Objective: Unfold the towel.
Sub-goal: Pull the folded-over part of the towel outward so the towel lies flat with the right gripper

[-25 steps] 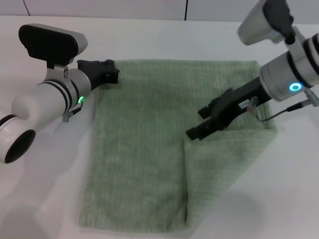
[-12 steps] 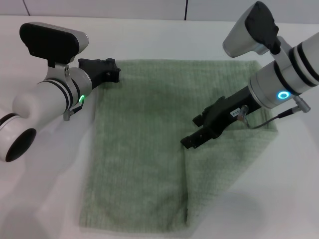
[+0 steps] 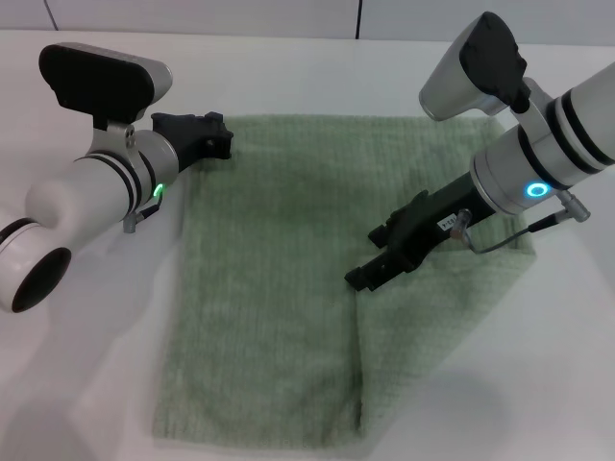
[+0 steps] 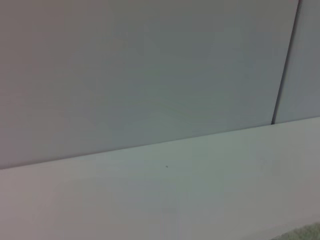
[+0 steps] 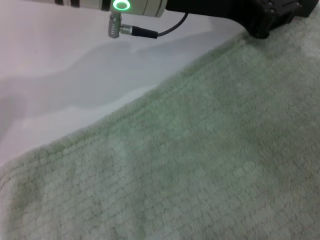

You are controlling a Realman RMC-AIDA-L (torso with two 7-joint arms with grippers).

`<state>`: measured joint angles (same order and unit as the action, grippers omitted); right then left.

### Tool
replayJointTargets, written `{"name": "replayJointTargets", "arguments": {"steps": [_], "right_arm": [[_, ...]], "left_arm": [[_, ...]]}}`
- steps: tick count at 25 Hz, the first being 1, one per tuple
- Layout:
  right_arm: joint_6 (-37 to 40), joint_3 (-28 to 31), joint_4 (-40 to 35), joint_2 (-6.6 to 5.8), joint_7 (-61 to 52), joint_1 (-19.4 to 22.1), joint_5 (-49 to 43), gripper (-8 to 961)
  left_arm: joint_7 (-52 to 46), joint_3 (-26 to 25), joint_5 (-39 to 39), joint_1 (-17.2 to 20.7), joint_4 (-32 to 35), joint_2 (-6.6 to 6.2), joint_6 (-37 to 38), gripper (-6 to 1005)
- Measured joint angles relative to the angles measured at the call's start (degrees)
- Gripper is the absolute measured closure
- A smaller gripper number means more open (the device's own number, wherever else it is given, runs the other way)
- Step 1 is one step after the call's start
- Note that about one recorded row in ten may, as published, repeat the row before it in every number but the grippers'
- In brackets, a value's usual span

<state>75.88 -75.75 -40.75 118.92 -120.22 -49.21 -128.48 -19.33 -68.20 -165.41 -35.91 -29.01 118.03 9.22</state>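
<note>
The pale sage-green towel (image 3: 269, 279) lies flat on the white table (image 3: 86, 365). Its right part (image 3: 432, 317) is folded over, with the fold's edge running down the middle. My right gripper (image 3: 368, 257) is open, low over the towel at the top of that folded edge. My left gripper (image 3: 209, 136) rests at the towel's far left corner. The right wrist view shows the ribbed towel (image 5: 200, 165) up close, with the left gripper (image 5: 265, 22) at its edge. The left wrist view shows only a sliver of towel (image 4: 307, 233).
The white table surrounds the towel on all sides. A pale wall (image 4: 140, 70) with a dark vertical seam (image 4: 285, 60) stands behind the table. A cable (image 3: 500, 235) hangs from my right wrist over the towel.
My right gripper has moved down and to the left across the towel, closer to the folded edge. The left arm and the towel have not moved.
</note>
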Motion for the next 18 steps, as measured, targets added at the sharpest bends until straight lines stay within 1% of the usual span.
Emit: {"name": "replayJointTargets", "arguments": {"steps": [6, 10, 18], "right_arm": [[-0.73, -0.20, 1.11, 0.08, 0.00, -0.50, 0.06, 152], [-1.84, -1.37, 2.33, 0.09, -0.16, -1.21, 0.08, 153], [-2.22, -2.19, 2.50, 0.08, -0.46, -1.42, 0.08, 157]], "left_arm": [[0.00, 0.00, 0.00, -0.04, 0.00, 0.00, 0.00, 1002], [0.00, 0.00, 0.00, -0.04, 0.00, -0.01, 0.00, 1002], [0.00, 0.00, 0.00, 0.00, 0.00, -0.08, 0.00, 1002]]}}
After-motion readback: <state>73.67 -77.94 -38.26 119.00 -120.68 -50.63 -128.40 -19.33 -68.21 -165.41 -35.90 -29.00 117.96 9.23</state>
